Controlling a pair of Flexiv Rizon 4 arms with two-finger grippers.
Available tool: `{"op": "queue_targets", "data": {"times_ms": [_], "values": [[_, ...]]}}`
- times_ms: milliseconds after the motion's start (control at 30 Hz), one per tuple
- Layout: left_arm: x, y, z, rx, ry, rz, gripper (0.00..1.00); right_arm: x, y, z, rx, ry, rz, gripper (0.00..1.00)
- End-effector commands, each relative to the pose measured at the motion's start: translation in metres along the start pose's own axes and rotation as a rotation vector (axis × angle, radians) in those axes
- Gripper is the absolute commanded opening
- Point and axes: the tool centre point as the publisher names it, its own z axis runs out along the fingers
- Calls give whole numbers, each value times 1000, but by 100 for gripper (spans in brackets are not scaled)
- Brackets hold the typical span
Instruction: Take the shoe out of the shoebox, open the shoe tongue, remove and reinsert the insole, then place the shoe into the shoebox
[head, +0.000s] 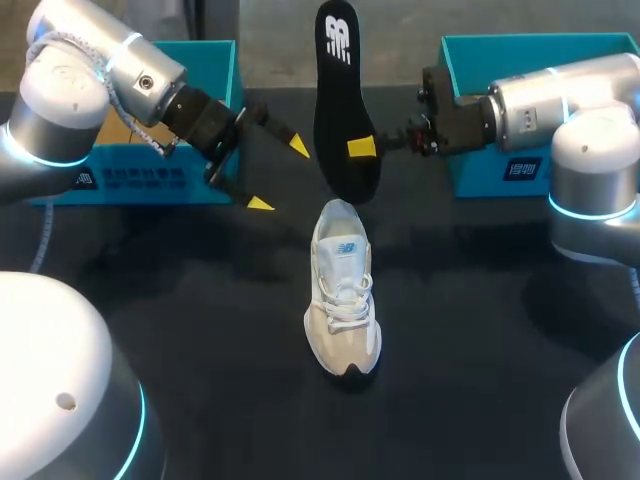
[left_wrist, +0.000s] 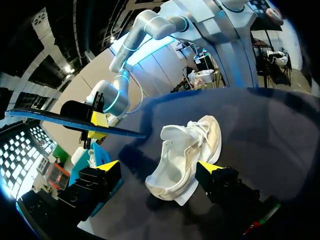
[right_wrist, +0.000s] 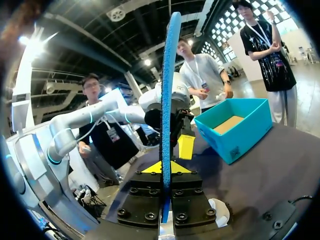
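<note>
A white and beige sneaker (head: 343, 290) stands upright on the black table, toe toward me. Above its heel hangs the black insole (head: 340, 90), held roughly flat by my right gripper (head: 362, 148), which is shut on its lower part. In the right wrist view the insole (right_wrist: 167, 100) rises edge-on from between the right gripper's yellow tips (right_wrist: 162, 167). My left gripper (head: 279, 175) stands open just left of the insole, holding nothing. In the left wrist view the sneaker (left_wrist: 185, 155) lies ahead of the open left gripper (left_wrist: 159, 167), with the insole (left_wrist: 75, 120) up beside it.
A teal shoebox (head: 190, 100) sits at the back left behind my left arm, and it also shows as a teal shoebox (right_wrist: 235, 125) in the right wrist view. A second teal box (head: 520, 60) stands at the back right behind my right arm.
</note>
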Motion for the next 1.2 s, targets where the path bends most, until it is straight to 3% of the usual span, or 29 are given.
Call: {"op": "queue_targets", "data": {"times_ms": [33, 600, 800, 1200], "values": [[1, -1, -1, -2, 1, 0, 100, -1, 0, 2, 2, -1, 0, 0], [2, -1, 1, 1, 5, 0, 100, -1, 0, 2, 2, -1, 0, 0], [10, 2, 5, -16, 29, -9, 100, -11, 2, -4, 32, -8, -36, 0], [26, 10, 5, -49, 31, -68, 100, -25, -15, 11, 22, 10, -47, 0]]}}
